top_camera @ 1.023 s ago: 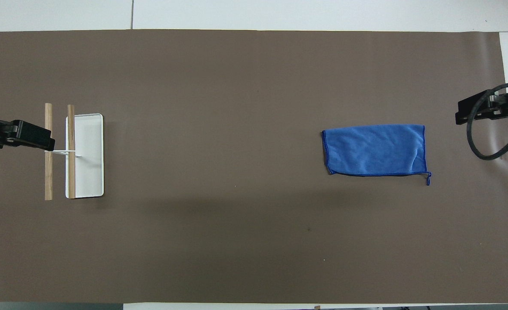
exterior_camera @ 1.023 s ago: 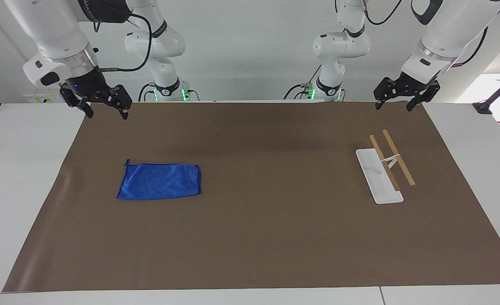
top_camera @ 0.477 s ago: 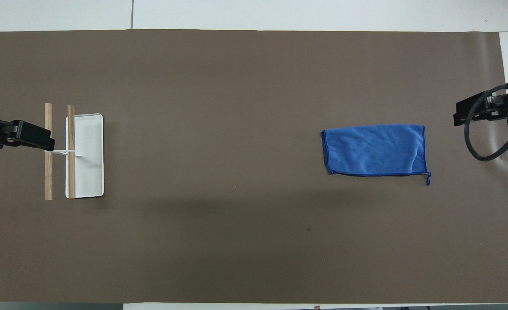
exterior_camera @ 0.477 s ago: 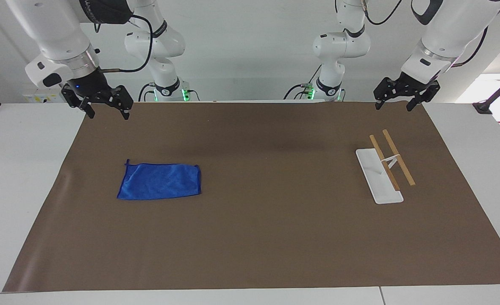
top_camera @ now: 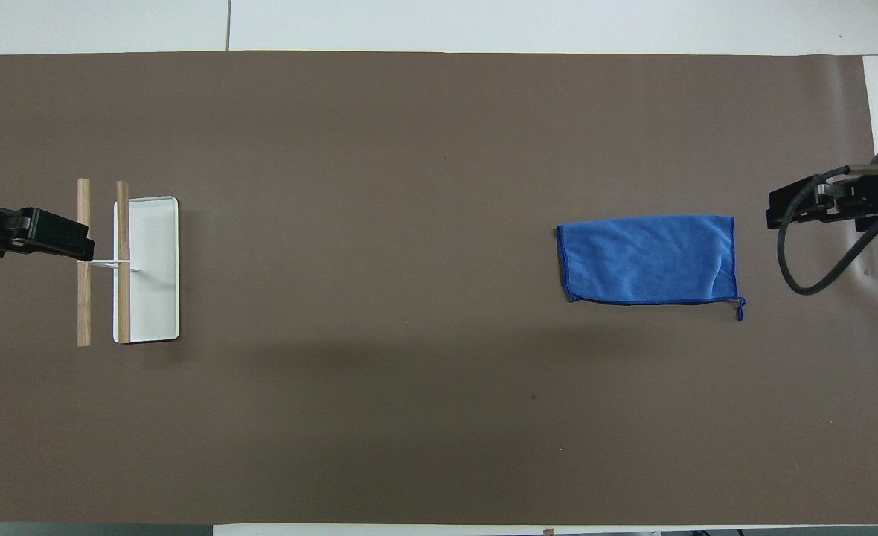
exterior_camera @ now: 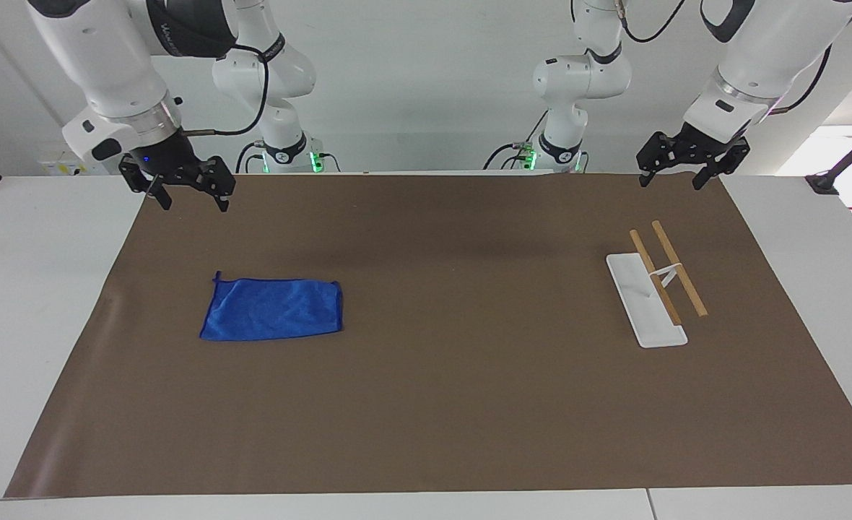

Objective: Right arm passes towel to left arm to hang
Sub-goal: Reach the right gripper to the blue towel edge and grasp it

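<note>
Overhead view shows the towel point(top_camera: 647, 259) flat on the brown mat point(top_camera: 409, 417) toward the right arm's end; the facing view shows both grippers raised, empty, jaws wide: right gripper point(exterior_camera: 193, 203) over the mat's edge, left gripper point(exterior_camera: 670, 179) waiting near the rack point(exterior_camera: 655, 287).

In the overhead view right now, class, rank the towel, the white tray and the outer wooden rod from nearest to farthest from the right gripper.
1. towel, at the right arm's end, beside the right gripper
2. white tray, at the left arm's end
3. outer wooden rod, just past the tray
</note>
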`<state>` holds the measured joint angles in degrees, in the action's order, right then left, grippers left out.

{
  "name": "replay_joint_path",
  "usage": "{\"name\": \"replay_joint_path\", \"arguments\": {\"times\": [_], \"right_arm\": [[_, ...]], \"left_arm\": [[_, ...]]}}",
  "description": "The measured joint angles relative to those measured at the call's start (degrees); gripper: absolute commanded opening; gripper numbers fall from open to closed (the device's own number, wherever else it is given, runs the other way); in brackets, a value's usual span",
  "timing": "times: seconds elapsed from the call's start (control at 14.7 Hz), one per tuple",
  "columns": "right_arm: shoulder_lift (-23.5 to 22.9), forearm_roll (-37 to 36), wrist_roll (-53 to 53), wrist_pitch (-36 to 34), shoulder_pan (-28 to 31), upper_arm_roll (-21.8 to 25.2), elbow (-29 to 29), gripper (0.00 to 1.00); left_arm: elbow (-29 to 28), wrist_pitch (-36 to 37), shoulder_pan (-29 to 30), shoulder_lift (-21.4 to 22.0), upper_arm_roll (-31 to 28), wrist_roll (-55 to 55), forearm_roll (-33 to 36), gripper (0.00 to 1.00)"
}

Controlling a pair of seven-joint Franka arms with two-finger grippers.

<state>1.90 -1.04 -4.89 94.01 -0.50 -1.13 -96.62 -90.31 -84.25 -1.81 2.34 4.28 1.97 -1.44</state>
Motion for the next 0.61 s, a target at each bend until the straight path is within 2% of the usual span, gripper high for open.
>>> {"name": "replay_joint_path", "arguments": {"times": [0.27, 0.61], "right_arm": [[3.32, 0.02, 0.42, 15.8, -0.06, -0.06, -14.8, 1.0], [1.23, 0.4, 1.09, 31.33, 0.02, -0.02, -29.14, 1.0]], "left_arm": [[0.0, 0.0, 0.0, 0.0, 0.0, 0.0, 0.0, 1.0], [0.0, 0.0, 0.0, 0.0, 0.0, 0.0, 0.0, 1.0]]}}
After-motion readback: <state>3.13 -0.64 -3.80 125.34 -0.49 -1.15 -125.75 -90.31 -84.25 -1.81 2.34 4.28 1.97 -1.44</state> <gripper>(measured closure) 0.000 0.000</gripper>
